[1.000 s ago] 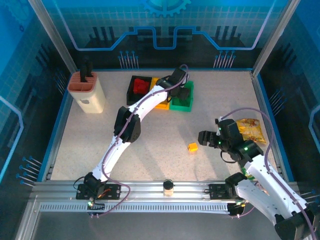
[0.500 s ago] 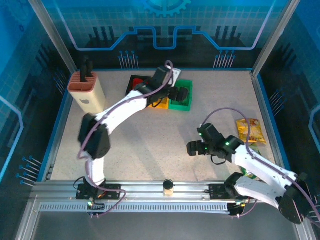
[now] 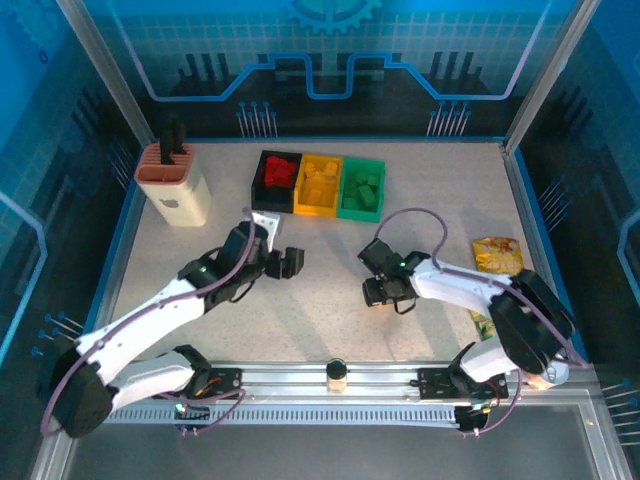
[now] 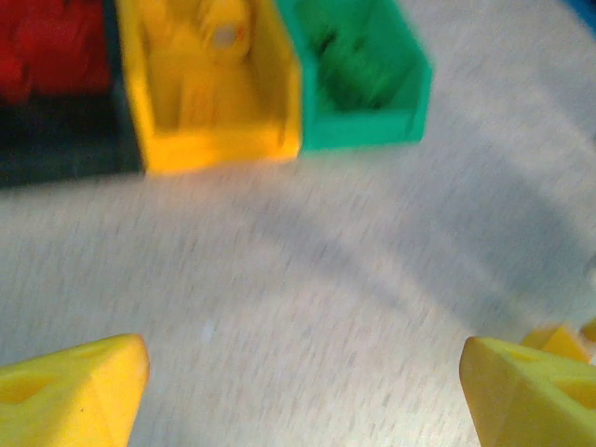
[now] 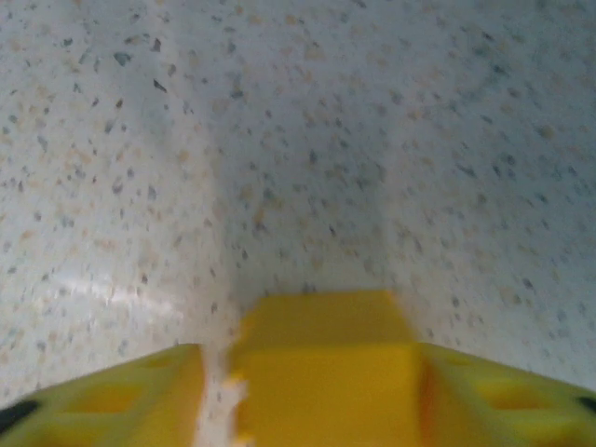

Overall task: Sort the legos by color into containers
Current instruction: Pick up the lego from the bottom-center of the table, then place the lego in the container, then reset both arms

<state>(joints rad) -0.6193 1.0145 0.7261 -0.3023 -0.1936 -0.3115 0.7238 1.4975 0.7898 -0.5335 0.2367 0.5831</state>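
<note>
Left gripper [image 3: 287, 262] held wide open, empty. Yellow brick [image 5: 321, 358] framed between right gripper [image 3: 378, 291] fingers; firm grip cannot be told. Knife block [image 3: 173, 185] seen upper left, snack bag [image 3: 497, 256] right edge.

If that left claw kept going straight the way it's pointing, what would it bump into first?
Probably the bare table; the left gripper looks tilted down. Beyond lie the yellow bin and green bin.

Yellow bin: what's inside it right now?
The yellow bin holds a pile of yellow bricks. The top ones cover any beneath, so the count is unclear.
</note>
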